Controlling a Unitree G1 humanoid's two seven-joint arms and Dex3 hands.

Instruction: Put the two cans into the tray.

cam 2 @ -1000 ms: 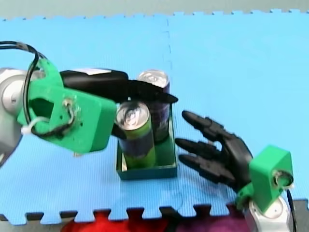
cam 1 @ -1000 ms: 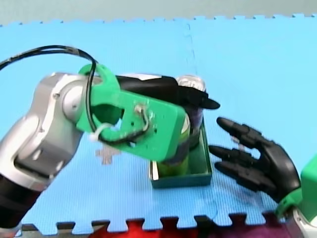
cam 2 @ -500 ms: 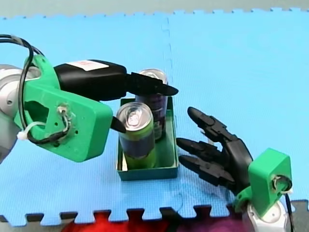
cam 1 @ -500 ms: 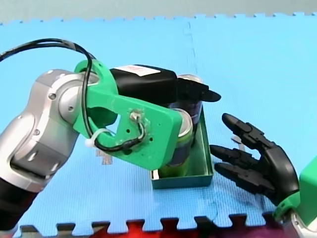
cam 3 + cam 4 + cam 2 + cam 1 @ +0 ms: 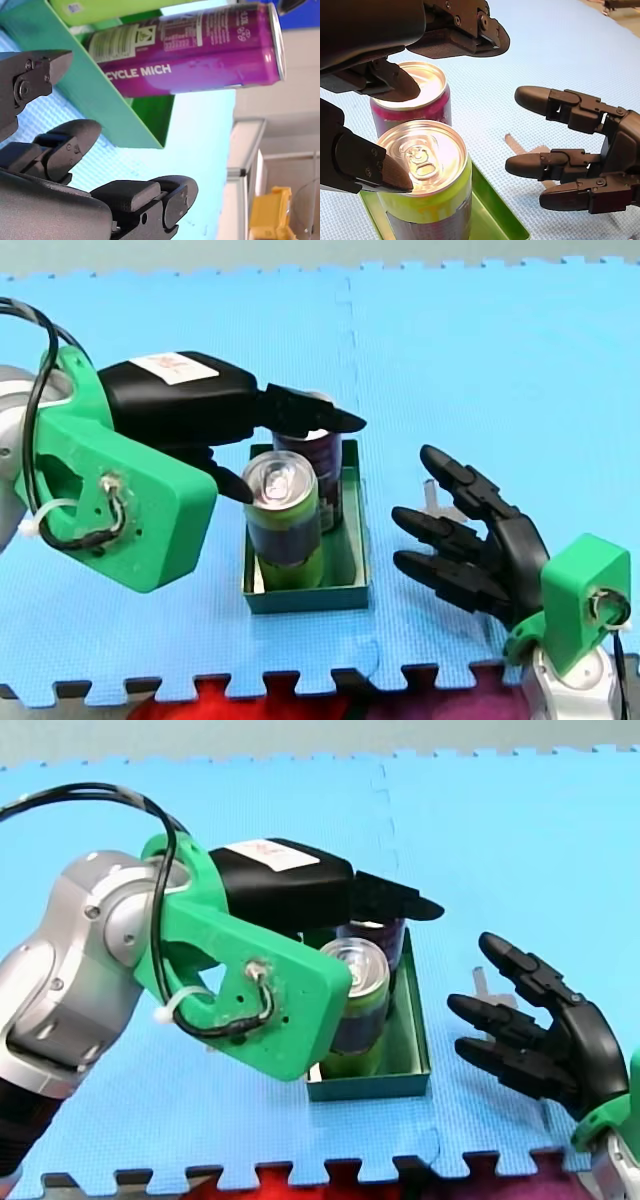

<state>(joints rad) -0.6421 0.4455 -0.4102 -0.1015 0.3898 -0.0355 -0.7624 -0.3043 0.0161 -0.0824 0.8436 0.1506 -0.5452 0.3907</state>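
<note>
My left hand (image 5: 200, 412) reaches out level, empty, fingers uncurled. Right beneath its fingertips the green can (image 5: 283, 530) and purple can (image 5: 325, 465) stand upright in the tray (image 5: 305, 598). My right hand (image 5: 480, 552), empty too and uncurled, points toward the tray just beside it.

The tray (image 5: 305, 598) is coloured green. A lime can (image 5: 285, 535), banded purple, is seen by the thumb of the black left hand (image 5: 190, 410), a purple can (image 5: 328, 458) under its fingertips (image 5: 335, 420). The mat (image 5: 500, 360) is coloured blue.
</note>
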